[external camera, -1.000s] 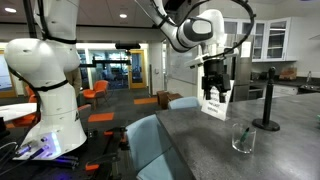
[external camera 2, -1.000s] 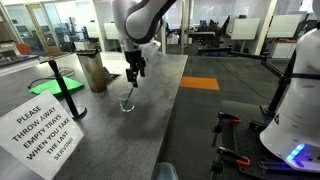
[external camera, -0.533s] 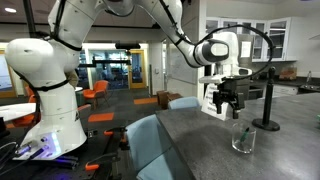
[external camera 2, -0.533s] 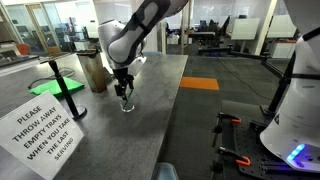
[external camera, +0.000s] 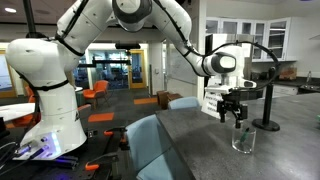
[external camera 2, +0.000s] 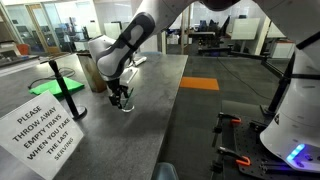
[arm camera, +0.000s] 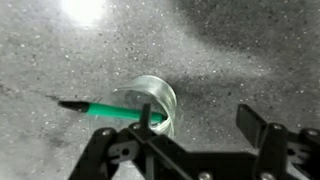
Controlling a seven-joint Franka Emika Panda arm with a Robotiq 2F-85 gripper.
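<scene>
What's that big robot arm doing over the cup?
The robot arm hangs its hand just above a clear glass that stands on the dark counter. A green pen sticks out of the glass. The hand's fingers are spread open and are not gripping anything.

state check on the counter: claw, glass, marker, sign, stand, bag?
claw: open, right over the glass.
glass: upright, marker inside.
green marker: leaning in the glass, one end past the rim.
sign: standing upright.
black stand: upright.
paper bag: upright.
</scene>
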